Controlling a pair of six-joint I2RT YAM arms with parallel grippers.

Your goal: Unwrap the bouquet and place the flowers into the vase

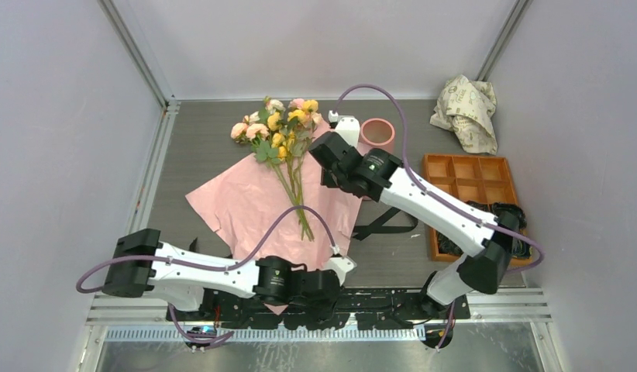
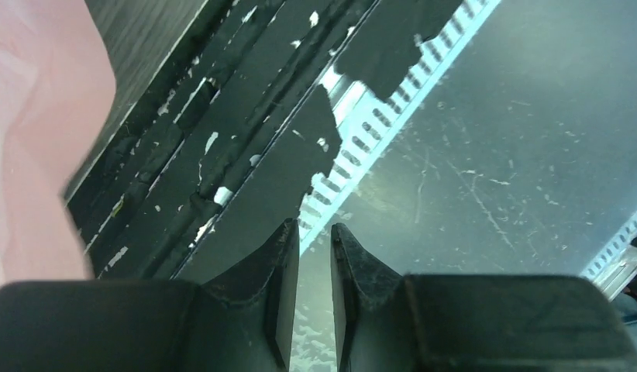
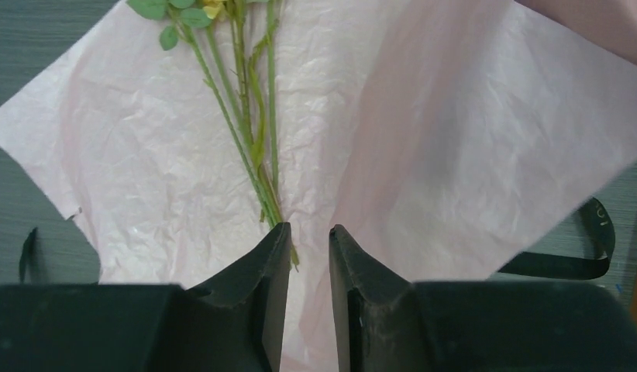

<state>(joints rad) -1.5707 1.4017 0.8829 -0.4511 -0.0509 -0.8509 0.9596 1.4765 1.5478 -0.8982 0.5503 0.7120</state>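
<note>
I see the flowers (image 1: 286, 143) lying loose on the opened pink paper (image 1: 238, 205), heads toward the far left and stem ends toward the near edge. The right gripper (image 1: 331, 164) hangs above the paper's right half, just right of the stems (image 3: 253, 132). In its wrist view the stem ends lie just past the fingertips, untouched. Its jaws stand a narrow gap apart with nothing between them. The vase (image 1: 377, 133) stands upright just beside this gripper on the far right, apart from the flower heads. The left gripper (image 1: 327, 280) sits at the near edge, beyond the paper's near corner and well apart from the stems. It faces the metal rail (image 2: 393, 118), its jaws likewise narrowly parted and empty. The black ribbon (image 1: 381, 225) lies by the paper's right edge.
</note>
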